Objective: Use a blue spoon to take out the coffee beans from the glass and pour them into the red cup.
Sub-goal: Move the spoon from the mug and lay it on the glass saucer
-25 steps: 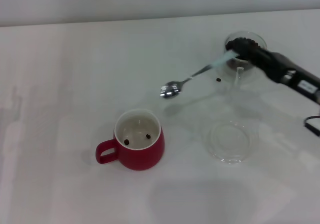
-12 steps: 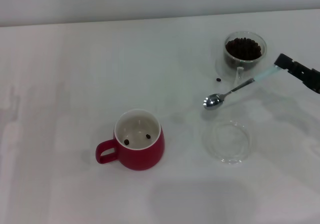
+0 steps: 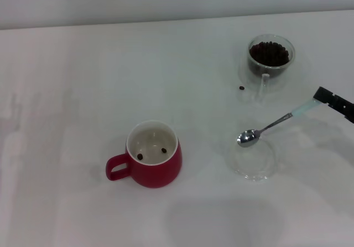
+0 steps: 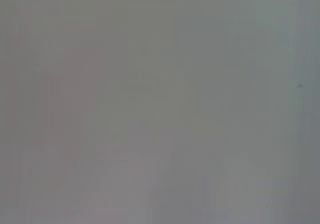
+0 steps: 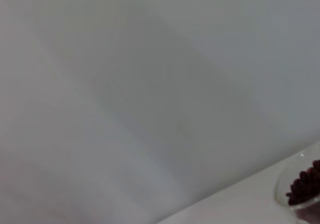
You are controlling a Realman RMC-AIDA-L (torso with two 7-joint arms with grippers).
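Head view: right gripper (image 3: pixel 319 99) jaws clamped on the blue spoon (image 3: pixel 271 126).
Its empty bowl hangs over the saucer (image 3: pixel 253 167), near the glass (image 3: pixel 270 56).

Deep-red cup (image 3: pixel 154 161) — cream inside; dark beans (image 3: pixel 269 52) — clear glass (image 3: pixel 270 56)

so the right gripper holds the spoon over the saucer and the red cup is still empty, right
Not quite: the red cup isn't empty. The head view shows two beans inside it. The rest holds: the right gripper holds the spoon, its bowl over the saucer.
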